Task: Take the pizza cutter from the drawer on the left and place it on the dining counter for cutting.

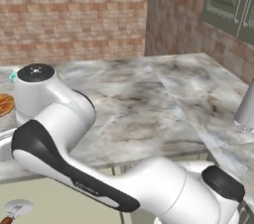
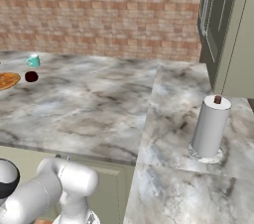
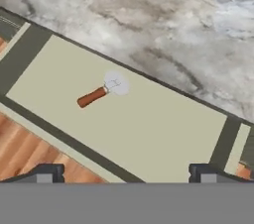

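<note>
The small pizza cutter (image 3: 101, 91) with reddish-brown handle and silvery wheel looked light, stiff, slippery — best pinched by its handle — below the gripper (image 3: 125, 174), fingers spread, empty.

A paper towel roll (image 2: 210, 128) stands upright on its round base at the right, near dark green cabinets (image 2: 218, 25). Far left lie a pizza (image 2: 7, 80), a dark red ball (image 2: 31, 76) just beside it, and a teal cup (image 2: 33, 60) behind. A brick wall (image 2: 109, 12) runs along the back.
</note>
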